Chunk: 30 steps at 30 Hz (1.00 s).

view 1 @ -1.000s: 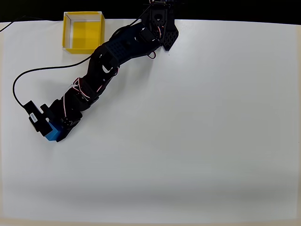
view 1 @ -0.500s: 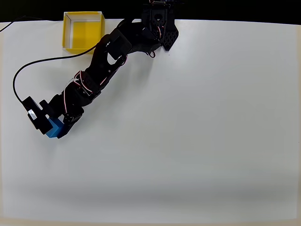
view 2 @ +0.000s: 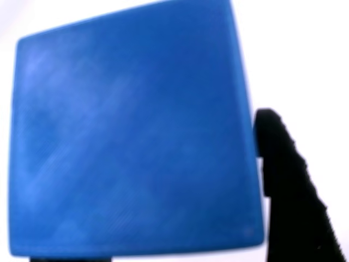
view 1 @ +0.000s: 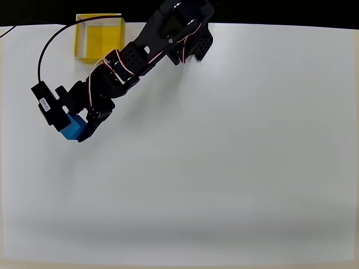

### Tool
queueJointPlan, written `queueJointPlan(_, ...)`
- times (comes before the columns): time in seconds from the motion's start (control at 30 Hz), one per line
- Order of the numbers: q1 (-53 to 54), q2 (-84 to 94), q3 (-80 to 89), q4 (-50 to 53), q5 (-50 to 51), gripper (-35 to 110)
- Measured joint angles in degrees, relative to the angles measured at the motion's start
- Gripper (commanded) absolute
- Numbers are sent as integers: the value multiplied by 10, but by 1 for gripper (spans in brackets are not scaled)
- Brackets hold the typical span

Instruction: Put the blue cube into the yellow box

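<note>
Spanning most of the overhead view: white table [view 1: 235, 157], matte, with a black band along its top edge. Reaching across it from a base at top centre down toward the left: black arm [view 1: 140, 53], jointed, with red and white wires along its links. Trailing from the arm's far end in a loop up toward the top left corner: thin black cable [view 1: 47, 45]. Sitting at the table's top left edge, just above the arm's forward links: yellow box [view 1: 100, 38], open-topped, whitish rims, interior bare; right side partly overlapped by the arm. Positioned at the left of the table, below and left of the box and close to it: gripper [view 1: 72, 124], closed around the blue cube [view 1: 73, 128]. Cube pinched between the two black fingers, one face showing below the gripper body. Confirmed in the wrist view: blue cube [view 2: 131, 131] very close to the lens, slightly blurred, with one dark serrated finger [view 2: 289, 191] pressed against its right side. White surface behind it. Contact between cube and table: none.
</note>
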<state>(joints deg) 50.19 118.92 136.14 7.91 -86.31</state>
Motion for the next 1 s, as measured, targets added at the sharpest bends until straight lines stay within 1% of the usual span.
queueJointPlan(0.1, 52, 44, 11, 51, -4, 16)
queueJointPlan(0.3, 153, 68, 30, 76, -23, 16)
queueJointPlan(0.5, 278, 90, 33, 145, -23, 16)
queueJointPlan(0.7, 392, 113, 40, 185, -23, 16)
queueJointPlan(0.83, 446, 115, 41, 210, -21, 16)
queueJointPlan(1.0, 474, 115, 41, 244, -10, 16)
